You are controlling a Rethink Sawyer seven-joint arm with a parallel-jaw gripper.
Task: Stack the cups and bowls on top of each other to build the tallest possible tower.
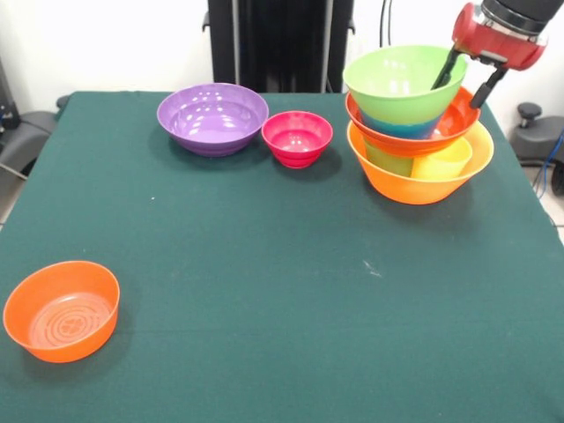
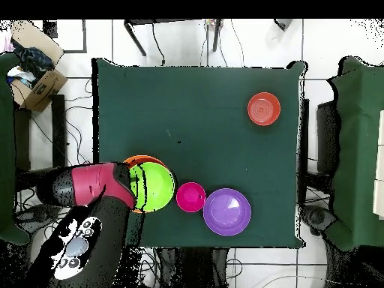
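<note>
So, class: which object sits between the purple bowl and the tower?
The small pink bowl sits between the purple bowl and the tower, almost touching the purple one; both views show it.

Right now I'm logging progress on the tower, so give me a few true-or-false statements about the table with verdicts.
1. The lime bowl tops the tower. True.
2. The claw straddles the lime bowl's rim, one finger inside. True.
3. The pink bowl sits inside the purple bowl. False: it stands beside it on the table.
4. The small orange bowl is in the tower. False: it stands alone at the front view's near left corner.
5. The tower's base is the big orange bowl. True.
</note>
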